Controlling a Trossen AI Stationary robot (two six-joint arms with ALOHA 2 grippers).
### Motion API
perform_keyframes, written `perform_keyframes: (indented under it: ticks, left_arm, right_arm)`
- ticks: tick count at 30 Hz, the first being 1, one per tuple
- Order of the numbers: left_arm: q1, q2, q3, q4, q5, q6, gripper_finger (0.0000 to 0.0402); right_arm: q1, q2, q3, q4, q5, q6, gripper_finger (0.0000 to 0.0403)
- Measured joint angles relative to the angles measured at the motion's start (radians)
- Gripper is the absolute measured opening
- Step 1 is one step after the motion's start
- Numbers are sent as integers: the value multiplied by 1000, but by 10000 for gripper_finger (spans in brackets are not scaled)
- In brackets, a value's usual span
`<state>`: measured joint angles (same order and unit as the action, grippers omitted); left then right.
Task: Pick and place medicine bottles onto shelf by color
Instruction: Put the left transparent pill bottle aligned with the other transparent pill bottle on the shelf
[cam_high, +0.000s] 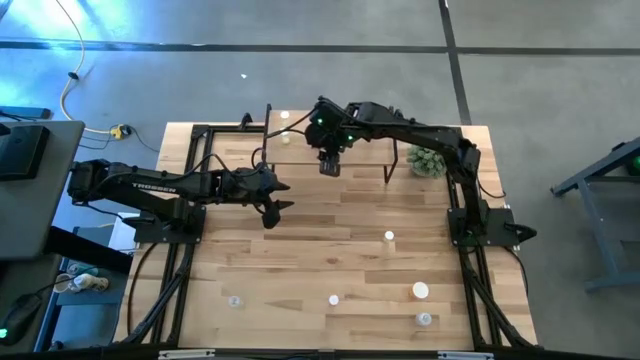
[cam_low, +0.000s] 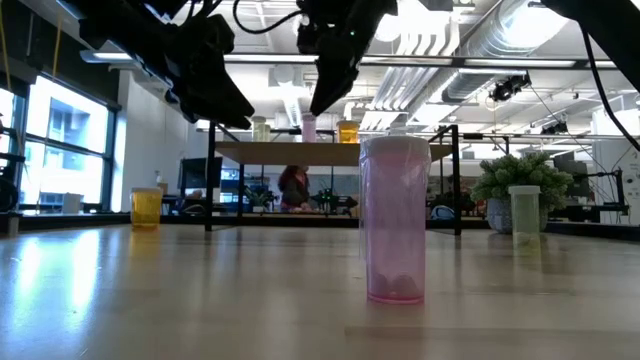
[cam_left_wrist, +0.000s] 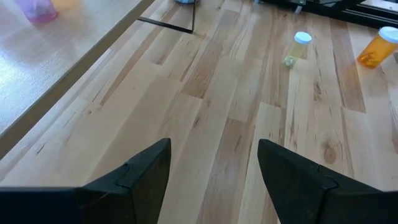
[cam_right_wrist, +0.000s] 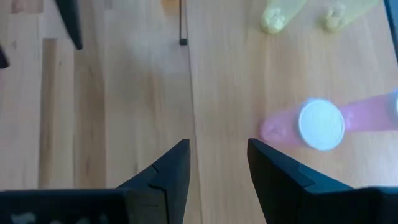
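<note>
Pink bottle (cam_right_wrist: 320, 124) upright on shelf (cam_right_wrist: 249, 74)

Both pincers (cam_left_wrist: 213, 177) (cam_right_wrist: 218, 168) empty, parted

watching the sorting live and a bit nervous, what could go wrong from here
1. The right gripper hangs open over the shelf with a pink bottle just beside its fingers; a careless move could tip it.
2. Yellowish bottles stand on the same board, so a toppled bottle might knock them.
3. The left gripper, open and empty, hovers close to the right arm; the two could clash.
</note>
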<state>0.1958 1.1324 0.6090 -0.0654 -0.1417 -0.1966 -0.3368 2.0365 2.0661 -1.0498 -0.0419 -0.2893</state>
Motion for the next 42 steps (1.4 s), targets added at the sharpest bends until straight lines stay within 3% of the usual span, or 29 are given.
perform_keyframes:
  ticks: [11, 21, 26, 31, 35, 42]
  left_arm:
    - [0, 0, 0, -22, 2, 40, 232]
    - [-1, 0, 0, -29, -2, 16, 243]
    - [-1, 0, 0, -49, 3, 7, 265]
    - [-21, -4, 1, -79, 77, -2, 268]
    - [-68, -4, 1, -80, 85, -3, 265]
    - [-145, -4, 10, -113, 30, 13, 264]
  right_arm:
    - [26, 0, 105, -173, -23, -3, 152]
    - [39, -71, 110, -332, -19, 60, 152]
    - [74, -114, 110, -399, 63, 109, 152]
    - [109, -145, 110, -421, 137, 157, 152]
    - [135, -177, 34, -386, 161, 177, 152]
    - [174, -312, -258, -235, 199, 237, 152]
